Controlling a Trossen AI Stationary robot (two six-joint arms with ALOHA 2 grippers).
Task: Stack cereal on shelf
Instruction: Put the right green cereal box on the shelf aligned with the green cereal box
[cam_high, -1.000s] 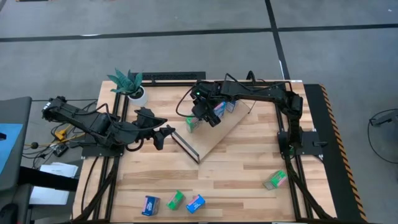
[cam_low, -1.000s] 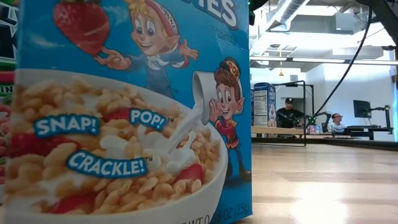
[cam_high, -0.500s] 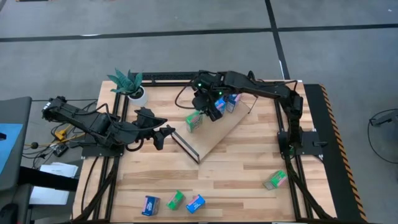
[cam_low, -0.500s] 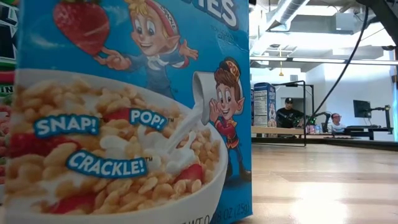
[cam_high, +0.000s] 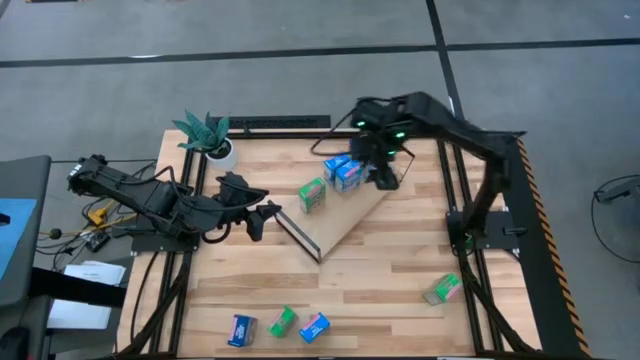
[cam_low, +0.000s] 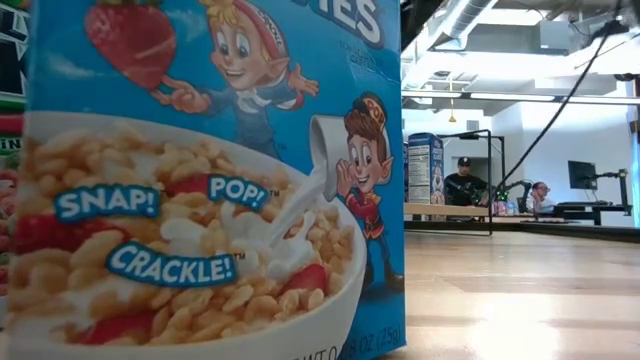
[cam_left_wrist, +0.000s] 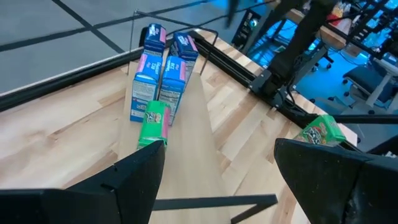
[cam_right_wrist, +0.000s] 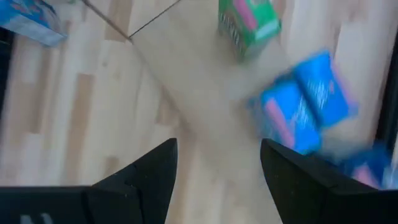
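Note:
The shelf (cam_high: 345, 225) lies slantwise on the table as a long light-wood board. Several blue cereal boxes (cam_high: 345, 172) stand on its far part, and a green cereal box (cam_high: 312, 195) stands on the board just in front of them (cam_left_wrist: 152, 124). My right gripper (cam_high: 385, 175) hangs open above the shelf's far right end, beside the blue boxes, with nothing between its fingers (cam_right_wrist: 217, 162). My left gripper (cam_high: 262, 215) waits open just off the shelf's near left end. More cereal boxes lie along the table's near edge.
Loose boxes on the table: blue (cam_high: 242, 329), green (cam_high: 283, 321), blue (cam_high: 314, 327) at the near edge, green (cam_high: 441, 289) near right. A potted plant (cam_high: 207, 135) stands far left. One blue box (cam_low: 200, 180) fills the low view. People sit in the room behind.
My right gripper has risen from beside the green box and swung toward the table's far right, rolling its wrist as it went; its fingers have stayed apart. The green box stays standing on the shelf where it was.

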